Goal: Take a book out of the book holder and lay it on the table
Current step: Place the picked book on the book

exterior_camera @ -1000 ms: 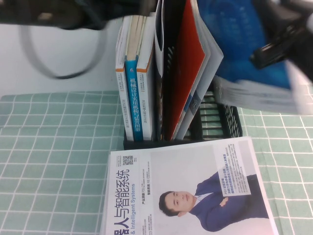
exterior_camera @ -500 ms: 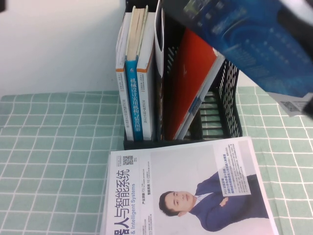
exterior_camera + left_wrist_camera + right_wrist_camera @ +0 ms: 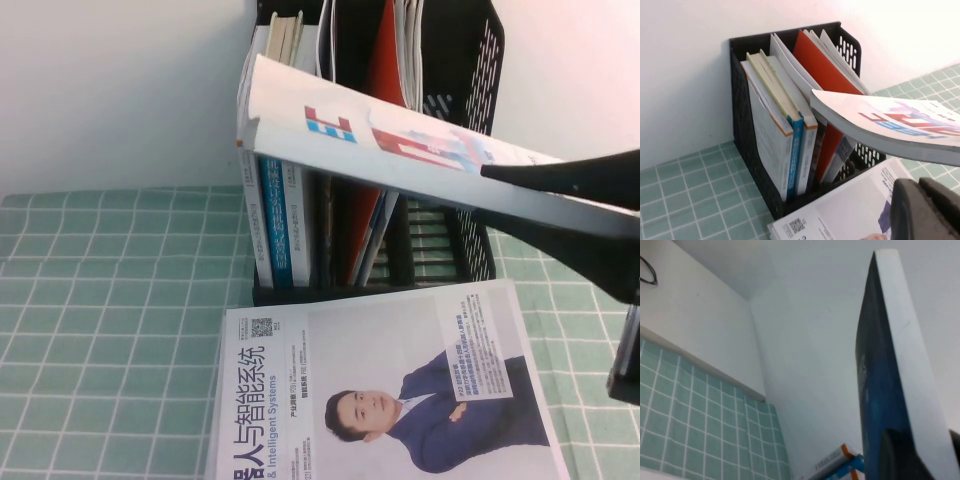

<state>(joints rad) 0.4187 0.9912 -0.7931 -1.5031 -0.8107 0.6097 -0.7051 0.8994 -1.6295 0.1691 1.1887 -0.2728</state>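
The book [image 3: 330, 135], white-covered with blue and red lettering, hangs nearly flat in the air in front of the black book holder [image 3: 475, 60]. My right gripper [image 3: 500, 195] comes in from the right and is shut on its right edge, one black finger above the cover and one below. In the right wrist view the book [image 3: 880, 365] shows its blue back cover, clamped between the fingers [image 3: 895, 455]. The left wrist view shows the book [image 3: 900, 120] over the table [image 3: 685, 200]. My left gripper [image 3: 925, 210] is shut and sits high above the lying magazine.
A magazine with a man in a navy suit [image 3: 400, 380] lies flat on the green checked table [image 3: 110, 300] in front of the holder. A red magazine [image 3: 385, 60] and upright books [image 3: 285, 220] stand in the holder. A white wall is behind.
The book has swung down from high at the upper right, blue back cover showing, to a near-level pose across the holder's front, white cover up. The right gripper has kept its hold.
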